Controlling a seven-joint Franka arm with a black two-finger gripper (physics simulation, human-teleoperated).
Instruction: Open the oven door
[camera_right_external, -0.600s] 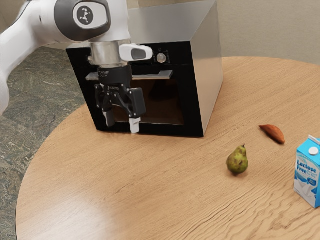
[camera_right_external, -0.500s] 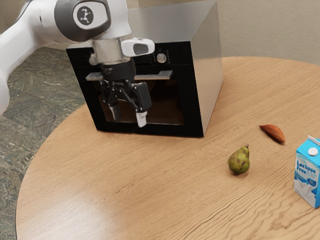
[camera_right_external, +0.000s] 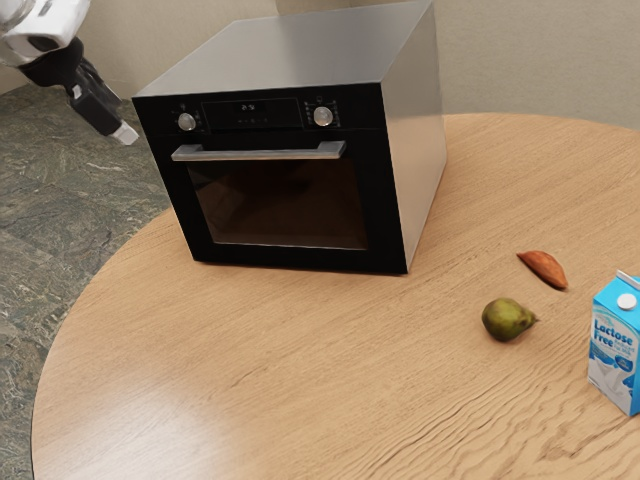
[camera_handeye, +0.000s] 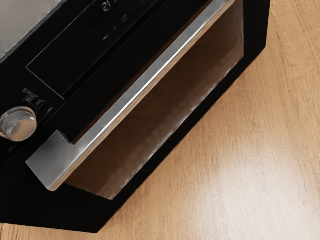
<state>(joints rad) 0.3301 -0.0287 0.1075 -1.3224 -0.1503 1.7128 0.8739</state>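
Black gripper (camera_right_external: 124, 133) at exterior view's upper left, apart from oven (camera_right_external: 290, 50); wide or narrow, cannot tell. Oven door (camera_right_external: 280, 205), upper centre, looks closed; metal bar handle (camera_right_external: 260, 154) runs along its top. Best: match hand's turn to bar, straddle, grip squarely, then pull outward and down, likely bottom-hinge arc, without twisting.

The table (camera_right_external: 260, 370) is of light-brown wood w/ curved edge & visible grain. Behind it stands a plain beige wall (camera_right_external: 540, 60); at the exterior view's left, grey-green floor (camera_right_external: 60, 190) w/ stone-like pattern. Soft light gives pale shine on tabletop
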